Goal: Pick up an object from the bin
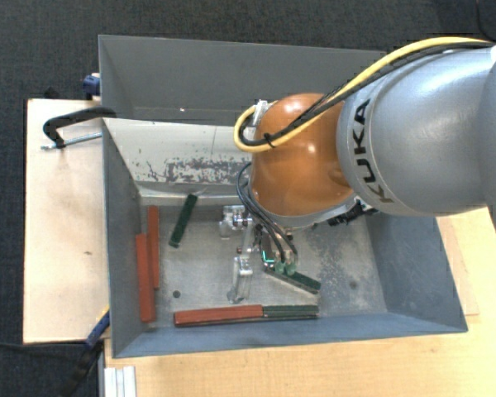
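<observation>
Grey arm [430,131] bulk partly masks the end effector [264,253] beside the dark green stick [298,279]; its opening I cannot tell. Closing askew could flick that stick away.

A grey metal bin [120,222] is seen from above. A big silver arm [430,131] reaches in from the right, with an orange cover [298,160] at its wrist and a yellow cable [256,135] looped over it. Its tool [260,265] hangs low over the middle of the bin floor, just beside a short dark green stick [300,280] that lies tilted to its right. Two red sticks [149,263] lie side by side along the left wall. A slanted green stick [183,219] lies near the back. Along the front wall a long red stick [219,314] lies end to end with a front green stick [291,311].
</observation>
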{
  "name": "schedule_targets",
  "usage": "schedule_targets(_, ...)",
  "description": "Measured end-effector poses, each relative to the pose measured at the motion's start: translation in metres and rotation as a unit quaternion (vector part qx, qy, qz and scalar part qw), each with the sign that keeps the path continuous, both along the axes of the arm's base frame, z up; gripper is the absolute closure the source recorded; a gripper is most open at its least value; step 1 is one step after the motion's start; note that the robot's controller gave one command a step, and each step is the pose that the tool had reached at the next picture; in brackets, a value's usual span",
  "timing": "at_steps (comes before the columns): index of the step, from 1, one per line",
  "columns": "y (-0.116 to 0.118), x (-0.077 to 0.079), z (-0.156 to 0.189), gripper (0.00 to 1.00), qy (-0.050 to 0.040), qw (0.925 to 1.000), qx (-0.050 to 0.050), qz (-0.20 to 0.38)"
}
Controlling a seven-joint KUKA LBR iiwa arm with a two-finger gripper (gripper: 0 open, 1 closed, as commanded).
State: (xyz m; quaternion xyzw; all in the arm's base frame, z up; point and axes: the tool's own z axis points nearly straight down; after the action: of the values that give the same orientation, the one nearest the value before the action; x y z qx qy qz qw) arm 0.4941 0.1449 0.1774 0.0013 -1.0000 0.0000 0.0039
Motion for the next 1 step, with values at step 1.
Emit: schedule_targets(1, -0.0007, 0.002, 0.0043, 0.0, -0.0043, 1.0, 0.001, -0.001)
